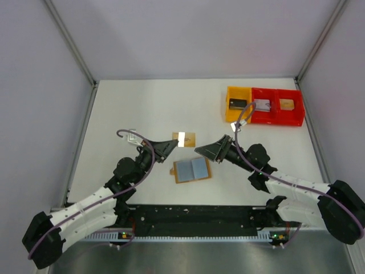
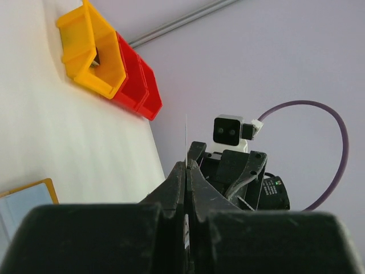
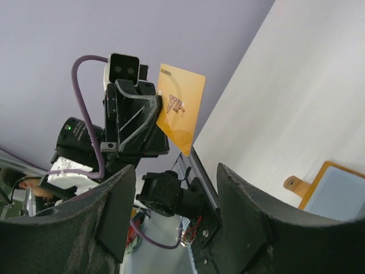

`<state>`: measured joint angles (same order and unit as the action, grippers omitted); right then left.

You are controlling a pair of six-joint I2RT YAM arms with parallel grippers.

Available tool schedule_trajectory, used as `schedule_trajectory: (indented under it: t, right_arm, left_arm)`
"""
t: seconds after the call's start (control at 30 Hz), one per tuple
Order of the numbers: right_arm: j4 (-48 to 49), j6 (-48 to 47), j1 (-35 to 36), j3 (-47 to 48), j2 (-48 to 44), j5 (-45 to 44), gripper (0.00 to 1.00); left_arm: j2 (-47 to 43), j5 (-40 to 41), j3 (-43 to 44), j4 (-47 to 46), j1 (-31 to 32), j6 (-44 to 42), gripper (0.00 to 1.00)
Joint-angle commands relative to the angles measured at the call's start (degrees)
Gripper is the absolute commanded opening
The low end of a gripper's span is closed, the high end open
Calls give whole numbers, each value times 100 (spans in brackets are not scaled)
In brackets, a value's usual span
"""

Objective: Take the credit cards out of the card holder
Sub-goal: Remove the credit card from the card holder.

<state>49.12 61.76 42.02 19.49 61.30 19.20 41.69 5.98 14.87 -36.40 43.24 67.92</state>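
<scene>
The card holder (image 1: 192, 170) lies open on the table, tan with a grey-blue inner face; its corner also shows in the left wrist view (image 2: 25, 200) and the right wrist view (image 3: 336, 188). Above and behind it my left gripper (image 1: 172, 146) is shut on a credit card (image 1: 183, 138), held off the table. That card looks orange-yellow with print in the right wrist view (image 3: 181, 108) and is a thin edge-on line in the left wrist view (image 2: 186, 137) above the closed left gripper (image 2: 187, 166). My right gripper (image 1: 206, 151) faces the card from the right, open and empty (image 3: 177, 194).
A yellow tray (image 1: 236, 103) and joined red trays (image 1: 278, 107) with small rectangles inside stand at the back right, also seen in the left wrist view (image 2: 94, 54). The right arm's cable (image 1: 244, 117) loops near the yellow tray. Enclosure walls bound the table.
</scene>
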Motion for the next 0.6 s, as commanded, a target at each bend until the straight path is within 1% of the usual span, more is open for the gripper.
schedule_trajectory:
  t: [0.0, 0.07, 0.23, 0.33, 0.4, 0.43, 0.53, 0.57]
  right_arm:
    - [730, 73, 96, 205, 172, -215, 56]
    - [818, 56, 96, 257, 216, -180, 52]
    - [642, -58, 96, 424, 277, -206, 45]
    - [546, -120, 96, 538, 347, -171, 39]
    - [580, -138, 105, 556, 400, -197, 31]
    - [607, -129, 96, 556, 435, -206, 26]
    - [563, -138, 96, 600, 444, -171, 2]
    - [546, -138, 96, 592, 410, -162, 0]
  left_arm:
    - [93, 474, 60, -472, 175, 178, 0]
    - [155, 431, 94, -552, 219, 178, 0]
    - [260, 395, 112, -728, 325, 151, 0]
    - [287, 378, 112, -815, 386, 151, 0]
    - [296, 352, 112, -886, 404, 134, 0]
    - [304, 317, 130, -895, 422, 125, 0]
    - [287, 246, 147, -912, 430, 72, 0]
    - [269, 220, 147, -912, 430, 3, 4]
